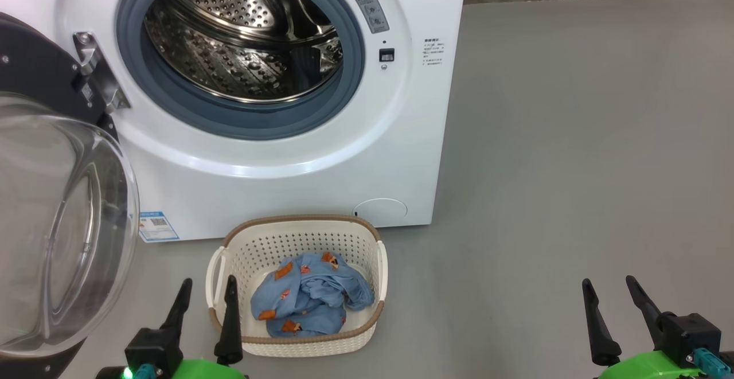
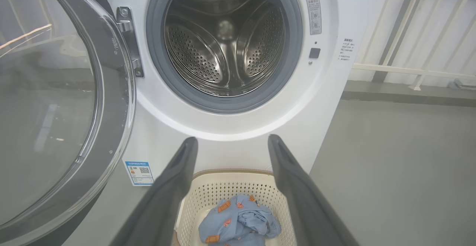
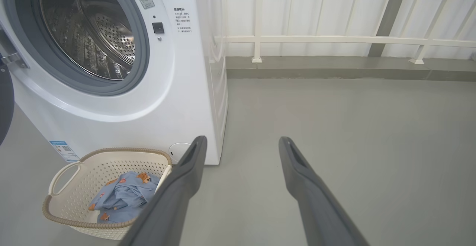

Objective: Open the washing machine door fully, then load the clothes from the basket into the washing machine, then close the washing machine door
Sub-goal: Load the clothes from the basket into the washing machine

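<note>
So, from the head view, the washing machine door (image 1: 57,224) is swung wide open at 9 o'clock, and the steel drum (image 1: 241,40) shows at 12. The basket (image 1: 298,219) sits on the grey floor (image 1: 573,167) at 6 o'clock, just in front of the washing machine (image 1: 287,184), with the light blue clothes (image 1: 309,296) bunched up inside it. The left gripper (image 1: 209,279) hovers at 7 o'clock beside the basket's handle and the right gripper (image 1: 608,279) at 4 o'clock, both spread wide, holding nothing.

The washing machine door (image 1: 57,224) is hanging wide open. The clothes (image 1: 309,297) are lying crumpled in the basket (image 1: 301,218) on the floor (image 1: 573,167) before the washing machine (image 1: 275,187), the left gripper (image 1: 209,280) and right gripper (image 1: 608,280) gaping empty.
</note>
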Controlling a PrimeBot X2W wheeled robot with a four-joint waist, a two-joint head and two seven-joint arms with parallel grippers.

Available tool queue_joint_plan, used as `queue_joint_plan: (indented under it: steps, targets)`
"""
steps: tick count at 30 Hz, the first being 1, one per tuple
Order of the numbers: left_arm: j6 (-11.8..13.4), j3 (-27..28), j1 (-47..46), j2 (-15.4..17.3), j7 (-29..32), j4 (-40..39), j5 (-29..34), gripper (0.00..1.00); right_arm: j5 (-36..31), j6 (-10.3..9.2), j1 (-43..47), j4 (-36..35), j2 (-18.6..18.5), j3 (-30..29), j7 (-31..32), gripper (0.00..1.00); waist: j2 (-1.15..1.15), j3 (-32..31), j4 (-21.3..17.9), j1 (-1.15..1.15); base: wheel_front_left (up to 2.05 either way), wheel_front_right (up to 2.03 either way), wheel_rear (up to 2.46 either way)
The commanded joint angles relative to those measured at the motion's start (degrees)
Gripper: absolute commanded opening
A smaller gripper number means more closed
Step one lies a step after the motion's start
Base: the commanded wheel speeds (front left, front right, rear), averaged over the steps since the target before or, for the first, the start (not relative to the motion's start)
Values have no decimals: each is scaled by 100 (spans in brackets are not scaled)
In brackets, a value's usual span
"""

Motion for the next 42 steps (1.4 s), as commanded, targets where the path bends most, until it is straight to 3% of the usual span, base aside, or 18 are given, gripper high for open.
queue_joint_plan:
  steps: [1,23,42]
  targets:
    - [12,162,-246,67,-76,-73,64,100,31,25,-121,-136,-69,139,-13,100,0,0,-9,0,20,-20,0]
    - [24,64,-311,80,-75,23,69,100,61,25,-138,-117,-68,166,-25,100,0,50,16,0,110,-110,0]
    - [102,5,-379,75,-77,40,110,100,43,25,-240,-96,-68,205,-34,100,0,178,17,0,4,-4,0]
